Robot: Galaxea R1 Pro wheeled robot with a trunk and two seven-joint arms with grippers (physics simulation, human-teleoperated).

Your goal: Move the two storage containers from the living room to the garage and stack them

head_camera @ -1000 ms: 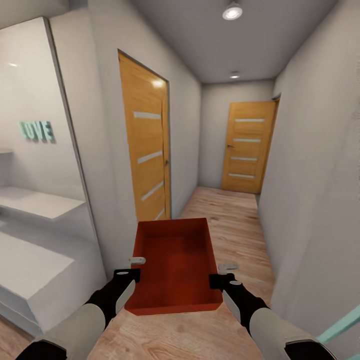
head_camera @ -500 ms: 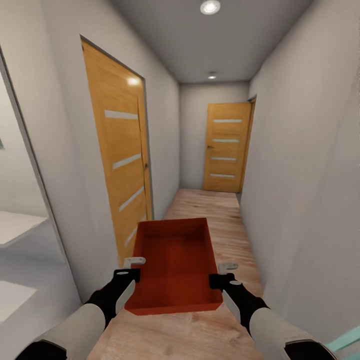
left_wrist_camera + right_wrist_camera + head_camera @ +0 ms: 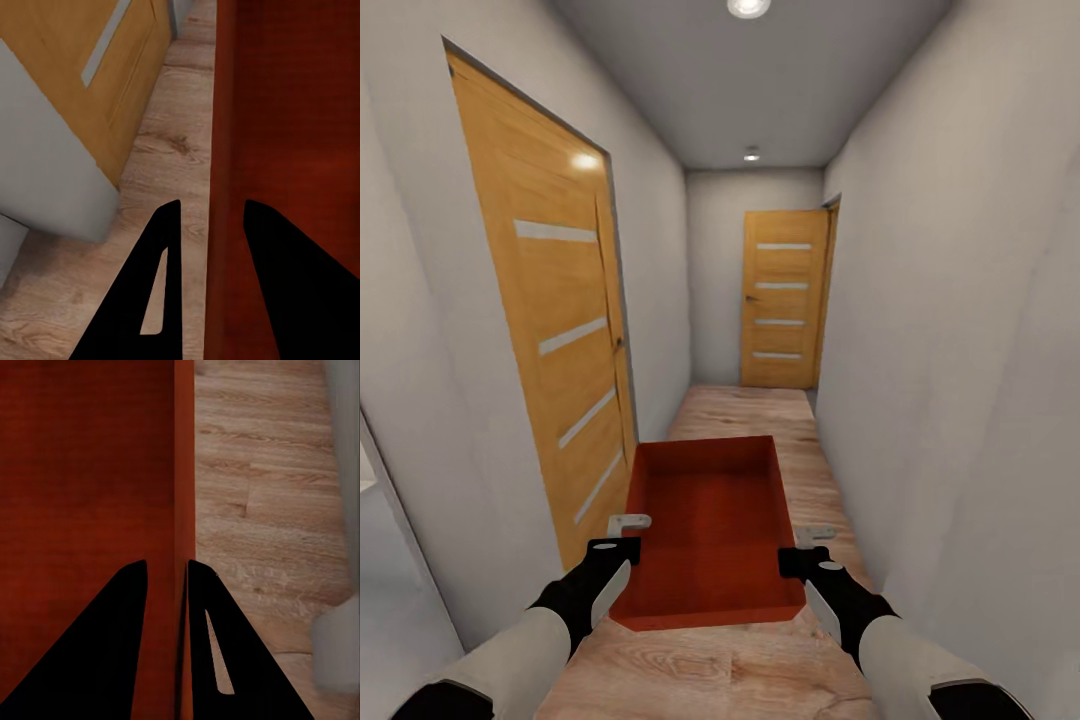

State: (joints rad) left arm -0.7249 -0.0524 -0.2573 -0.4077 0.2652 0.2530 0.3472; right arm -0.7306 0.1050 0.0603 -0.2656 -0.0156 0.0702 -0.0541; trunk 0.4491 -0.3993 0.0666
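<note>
I hold one red-orange open-top storage container [image 3: 705, 520] level in front of me, above a light wood plank floor [image 3: 755, 410]. My left gripper [image 3: 628, 527] is shut on its left side wall, one finger inside and one outside. My right gripper [image 3: 812, 538] clamps the right side wall the same way. The left wrist view has the left gripper [image 3: 212, 204] astride the container wall [image 3: 225, 150]. In the right wrist view the right gripper [image 3: 166, 562] pinches the thin wall, with the container's inside [image 3: 90, 472] beside it.
I am in a narrow hallway with grey walls close on both sides. A shut orange wooden door [image 3: 560, 320] is in the left wall, and another door [image 3: 782, 300] stands open against the far end wall. The wood floor runs straight ahead between them.
The view has moved forward into the hallway: the white shelves and the teal letters at the left have slid out of sight. The container stays held the same way in both grippers.
</note>
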